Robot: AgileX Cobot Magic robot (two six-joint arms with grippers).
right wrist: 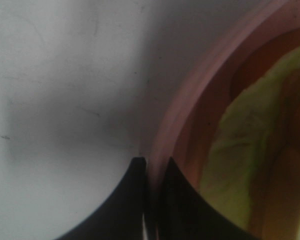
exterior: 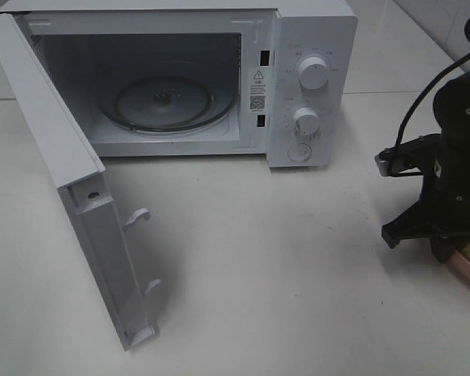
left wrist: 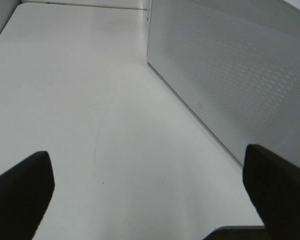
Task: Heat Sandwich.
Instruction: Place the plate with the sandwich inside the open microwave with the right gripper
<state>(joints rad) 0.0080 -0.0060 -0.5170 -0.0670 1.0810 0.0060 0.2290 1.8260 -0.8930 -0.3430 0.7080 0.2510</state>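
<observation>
Closest to the lens, the right gripper (right wrist: 152,165) has its two dark fingers (right wrist: 125,205) pinched together on the rim of the pink plate (right wrist: 197,85), with only a thin strip of rim showing between them. The sandwich (right wrist: 240,150) lies on that plate, just past the fingers. At this range it is blurred: a crumpled pale green-yellow filling with tan-brown bands of crust beside it. From the high camera only a yellowish sliver of it shows at the far right edge, mostly hidden behind the black arm.

The plate sits on the white table (exterior: 282,274), well apart from the microwave (exterior: 313,78). A broad stretch of tabletop lies between them. The microwave door (exterior: 86,204) is swung wide toward the left, its two latch hooks sticking out near its free edge. The glass turntable (exterior: 168,102) shows inside the cavity.

The left gripper (left wrist: 145,160) has its jaws spread wide with nothing between them. It hangs over the table beside a grey dotted panel (left wrist: 230,75)
</observation>
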